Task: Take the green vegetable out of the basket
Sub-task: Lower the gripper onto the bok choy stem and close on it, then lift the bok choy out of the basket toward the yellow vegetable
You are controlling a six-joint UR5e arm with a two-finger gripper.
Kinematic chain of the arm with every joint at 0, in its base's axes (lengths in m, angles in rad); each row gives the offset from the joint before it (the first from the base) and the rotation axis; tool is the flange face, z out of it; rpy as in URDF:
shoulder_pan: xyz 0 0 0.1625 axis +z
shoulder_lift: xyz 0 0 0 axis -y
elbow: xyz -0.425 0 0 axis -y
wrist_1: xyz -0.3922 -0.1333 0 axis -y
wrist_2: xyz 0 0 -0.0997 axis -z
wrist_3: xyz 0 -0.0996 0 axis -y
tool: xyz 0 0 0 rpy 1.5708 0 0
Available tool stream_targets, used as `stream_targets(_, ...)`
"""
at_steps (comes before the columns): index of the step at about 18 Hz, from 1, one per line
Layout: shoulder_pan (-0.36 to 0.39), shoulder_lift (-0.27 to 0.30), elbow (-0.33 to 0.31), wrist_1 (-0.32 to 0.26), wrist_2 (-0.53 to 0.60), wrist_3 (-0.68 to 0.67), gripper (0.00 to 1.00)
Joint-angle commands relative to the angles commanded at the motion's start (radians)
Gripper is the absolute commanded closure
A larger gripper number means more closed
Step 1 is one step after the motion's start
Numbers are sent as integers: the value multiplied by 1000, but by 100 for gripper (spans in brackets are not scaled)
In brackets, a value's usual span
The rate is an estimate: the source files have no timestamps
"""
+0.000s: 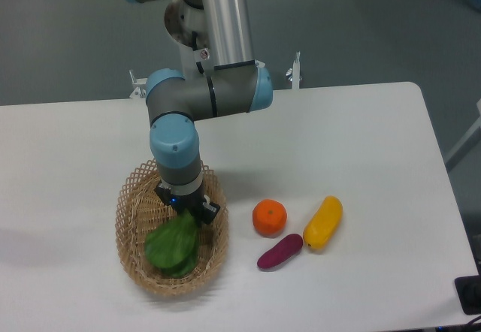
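The green vegetable point(172, 243) hangs with its broad dark leaf over the inside of the tan wicker basket point(134, 249) at the front left of the table. My gripper point(188, 212) points straight down at the vegetable's upper end and is shut on it there. The stalk end is hidden between the fingers. The leaf's lower edge looks just off or barely touching the basket floor; I cannot tell which.
To the right of the basket lie an orange point(269, 218), a purple eggplant-shaped piece point(279, 252) and a yellow oblong piece point(323, 222), close together on the white table point(361, 152). The arm's elbow point(207, 95) stands over the table's back middle.
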Motion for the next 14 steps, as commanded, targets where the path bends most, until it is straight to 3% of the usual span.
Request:
stream_targets(5, 0, 14, 8, 0, -2, 3, 55)
stream_targets(14, 28, 112, 37, -15, -17, 5, 55)
